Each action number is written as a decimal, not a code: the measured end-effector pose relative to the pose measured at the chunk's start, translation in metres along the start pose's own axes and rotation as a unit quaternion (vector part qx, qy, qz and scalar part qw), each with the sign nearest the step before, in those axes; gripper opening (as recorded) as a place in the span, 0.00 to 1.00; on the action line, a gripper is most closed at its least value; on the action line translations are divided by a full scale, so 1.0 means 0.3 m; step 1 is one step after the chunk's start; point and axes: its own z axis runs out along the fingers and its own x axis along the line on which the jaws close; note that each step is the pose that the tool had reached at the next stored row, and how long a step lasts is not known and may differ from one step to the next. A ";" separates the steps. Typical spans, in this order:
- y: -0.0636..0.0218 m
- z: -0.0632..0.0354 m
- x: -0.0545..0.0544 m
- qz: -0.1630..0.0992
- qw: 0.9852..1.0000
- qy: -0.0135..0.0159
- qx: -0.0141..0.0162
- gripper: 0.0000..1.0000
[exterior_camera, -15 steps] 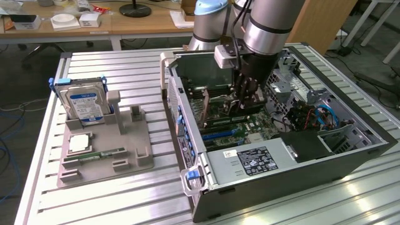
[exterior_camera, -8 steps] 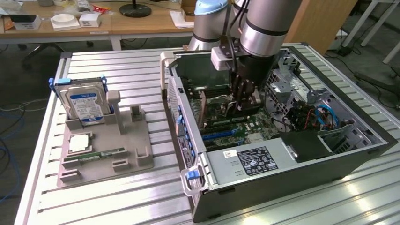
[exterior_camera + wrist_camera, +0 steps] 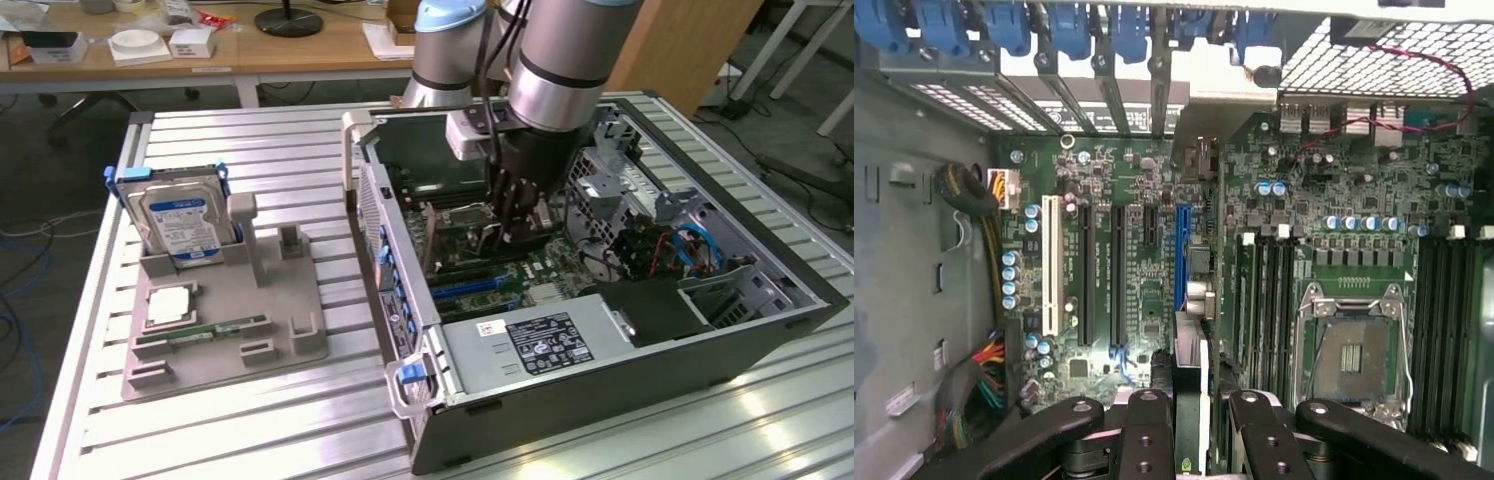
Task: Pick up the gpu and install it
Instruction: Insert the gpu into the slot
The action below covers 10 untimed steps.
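Seen edge-on in the wrist view, the gpu (image 3: 1192, 350) is a thin card between my black fingers (image 3: 1149, 430). My gripper (image 3: 1199, 420) is shut on it. It hangs over the motherboard (image 3: 1134, 300), in line with the blue expansion slot (image 3: 1180, 260) and close to its end; whether it touches the slot I cannot tell. In the exterior view my gripper (image 3: 514, 228) reaches down inside the open computer case (image 3: 747, 330), just above the green board (image 3: 534, 275), and the card is mostly hidden behind the fingers.
A grey parts fixture (image 3: 287, 345) at the exterior view's left holds a silver hard drive (image 3: 187, 220), a CPU (image 3: 171, 303) and a RAM stick (image 3: 220, 330). Inside the case are the power supply (image 3: 534, 345), cables (image 3: 694, 250) and the CPU socket (image 3: 1354, 350).
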 end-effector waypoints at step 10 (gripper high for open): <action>0.003 0.043 0.002 0.000 1.000 0.012 0.000 0.26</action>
